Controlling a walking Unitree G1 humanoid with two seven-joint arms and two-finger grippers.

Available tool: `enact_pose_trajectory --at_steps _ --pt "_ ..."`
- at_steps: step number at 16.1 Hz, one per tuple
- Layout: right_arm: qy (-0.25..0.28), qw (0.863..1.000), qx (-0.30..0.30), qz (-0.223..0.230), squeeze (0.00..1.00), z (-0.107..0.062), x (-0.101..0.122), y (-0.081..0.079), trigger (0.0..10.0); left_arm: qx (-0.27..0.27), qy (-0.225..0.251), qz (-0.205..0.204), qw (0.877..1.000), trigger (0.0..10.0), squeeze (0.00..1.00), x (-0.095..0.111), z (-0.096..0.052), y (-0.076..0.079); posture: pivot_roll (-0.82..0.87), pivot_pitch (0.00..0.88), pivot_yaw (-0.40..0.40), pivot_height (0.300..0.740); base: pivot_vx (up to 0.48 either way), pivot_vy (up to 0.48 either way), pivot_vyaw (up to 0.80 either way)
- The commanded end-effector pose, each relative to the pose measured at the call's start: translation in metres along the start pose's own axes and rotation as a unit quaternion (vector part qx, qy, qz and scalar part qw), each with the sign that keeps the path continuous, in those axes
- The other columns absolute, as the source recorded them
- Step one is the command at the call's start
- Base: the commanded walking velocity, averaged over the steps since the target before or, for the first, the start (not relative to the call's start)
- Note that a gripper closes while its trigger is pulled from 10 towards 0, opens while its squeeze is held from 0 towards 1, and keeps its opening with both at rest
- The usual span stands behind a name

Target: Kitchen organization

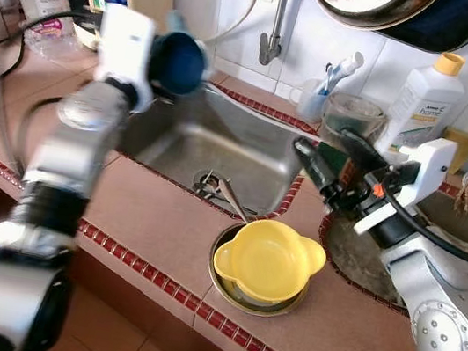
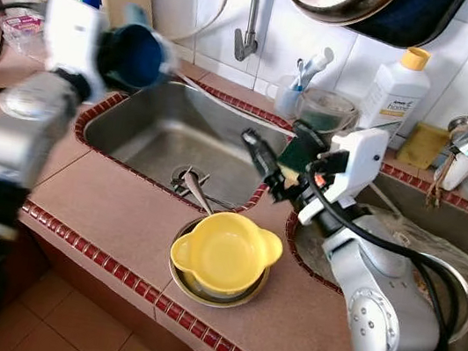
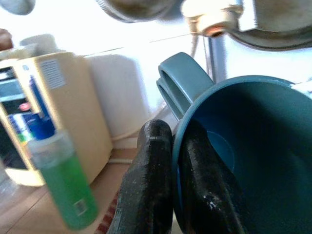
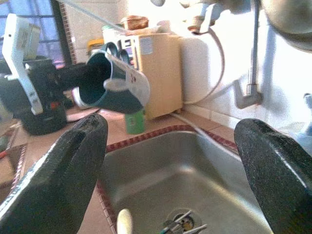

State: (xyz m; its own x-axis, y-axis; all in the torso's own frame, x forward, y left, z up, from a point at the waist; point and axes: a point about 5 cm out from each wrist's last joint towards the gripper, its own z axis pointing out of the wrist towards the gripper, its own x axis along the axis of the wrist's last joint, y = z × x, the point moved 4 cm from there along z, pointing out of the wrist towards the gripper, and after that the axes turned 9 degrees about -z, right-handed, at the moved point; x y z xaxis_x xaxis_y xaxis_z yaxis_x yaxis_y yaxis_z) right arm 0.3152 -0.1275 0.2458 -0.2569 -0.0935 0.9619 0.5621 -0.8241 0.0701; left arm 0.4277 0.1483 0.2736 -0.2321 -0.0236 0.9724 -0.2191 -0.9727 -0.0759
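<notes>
The left gripper [image 3: 168, 195] pinches the rim of a dark blue ceramic mug with a handle [image 1: 180, 63], one finger inside and one outside, holding it tilted in the air above the left edge of the steel sink [image 1: 213, 137]. The right gripper [image 1: 311, 165], fingers spread wide and empty, hovers over the sink's right rim, well apart from the mug. A yellow two-eared bowl [image 1: 268, 259] sits in a metal bowl on the tiled surface [image 1: 146, 224] in front.
</notes>
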Motion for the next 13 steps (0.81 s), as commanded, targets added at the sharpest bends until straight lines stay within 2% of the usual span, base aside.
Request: enact_pose_trajectory --at_steps 1,5,13 --pt "0.012 0.999 -0.027 -0.011 0.00 0.000 0.007 0.009 10.0 -0.005 0.022 0.019 1.000 10.0 0.00 0.010 0.006 0.005 -0.19 0.035 -0.009 0.740 0.000 0.000 0.00" --pt "0.010 0.999 -0.046 -0.004 0.00 -0.013 0.009 0.008 10.0 -0.050 0.026 0.028 0.998 10.0 0.00 0.005 0.015 0.022 -0.22 0.080 0.016 0.740 0.000 0.000 0.00" --pt "-0.007 0.999 -0.042 0.012 0.00 -0.044 0.015 -0.006 10.0 -0.142 -0.008 0.034 0.989 10.0 0.00 -0.013 0.015 0.040 -0.26 0.185 0.064 0.740 0.000 0.000 0.00"
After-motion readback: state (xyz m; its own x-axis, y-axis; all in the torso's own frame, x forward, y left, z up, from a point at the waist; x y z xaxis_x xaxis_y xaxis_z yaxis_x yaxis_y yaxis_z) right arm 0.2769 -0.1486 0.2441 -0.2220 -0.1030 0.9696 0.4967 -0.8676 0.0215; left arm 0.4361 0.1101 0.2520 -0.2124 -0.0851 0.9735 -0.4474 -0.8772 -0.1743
